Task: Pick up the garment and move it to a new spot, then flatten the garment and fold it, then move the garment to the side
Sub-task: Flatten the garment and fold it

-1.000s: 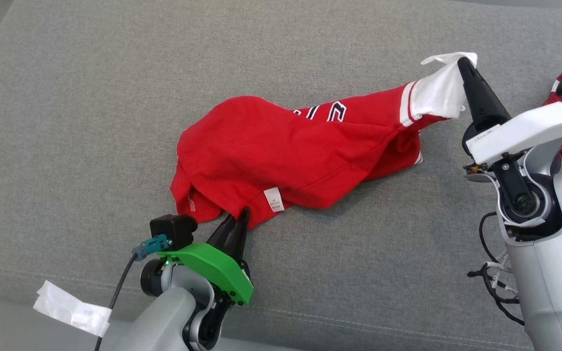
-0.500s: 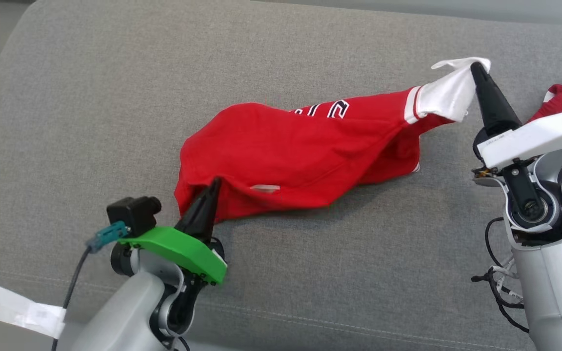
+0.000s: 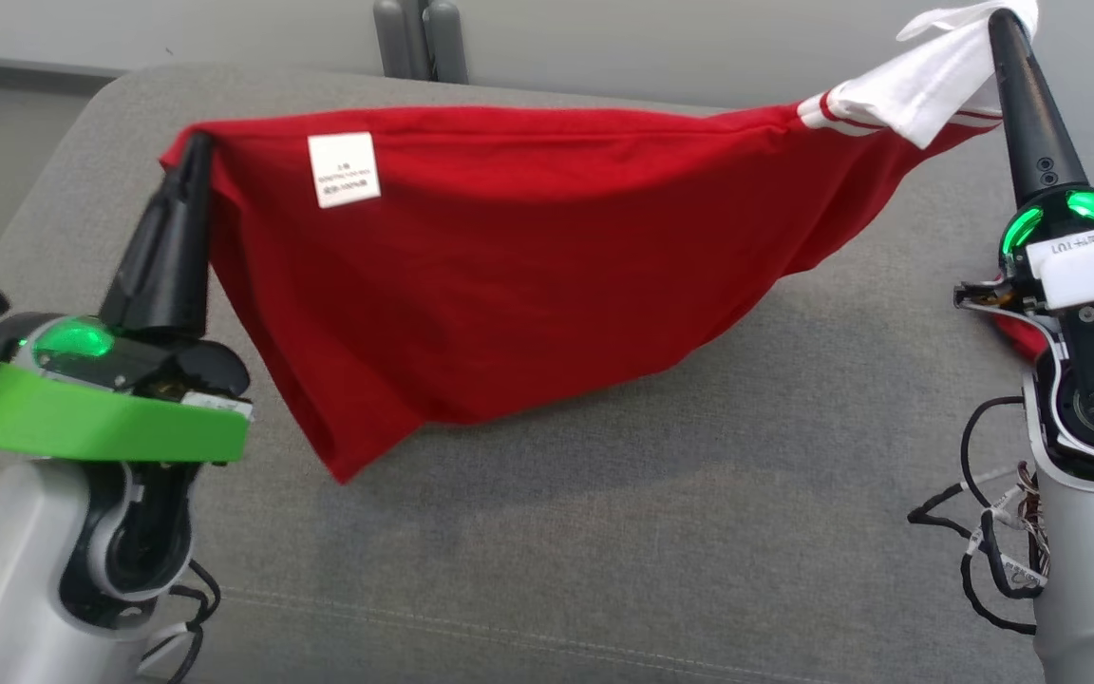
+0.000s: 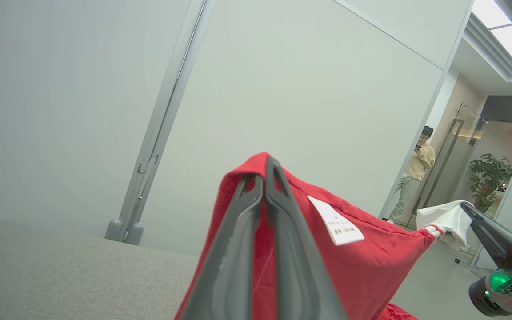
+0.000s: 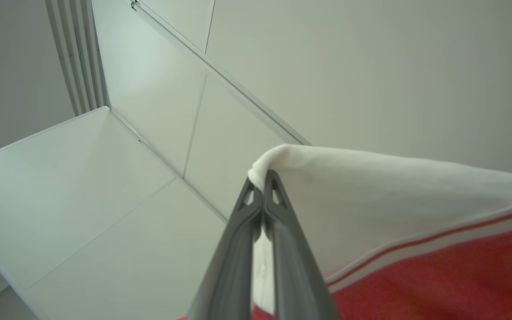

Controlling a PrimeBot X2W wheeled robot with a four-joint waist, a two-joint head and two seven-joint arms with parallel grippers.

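Observation:
The garment (image 3: 528, 266) is a red shirt with a white sleeve and a white care label (image 3: 344, 168). It hangs stretched in the air between both arms, above the grey cushion (image 3: 604, 570). My left gripper (image 3: 198, 144) is shut on its red corner at the upper left, fingers pointing up. In the left wrist view the garment (image 4: 362, 262) drapes around my left gripper (image 4: 265, 166). My right gripper (image 3: 1003, 17) is shut on the white sleeve (image 3: 927, 81) at the upper right. The right wrist view has the same sleeve (image 5: 394, 195) pinched in my right gripper (image 5: 262, 178).
A second red cloth (image 3: 1017, 332) lies on the cushion behind my right arm. A grey post (image 3: 419, 38) stands by the wall beyond the cushion. In the left wrist view a person (image 4: 414, 175) stands far off in a doorway.
The left gripper closed on the garment's red corner. Both arms rose and spread, lifting the garment off the cushion and stretching it out. The head view tilted upward.

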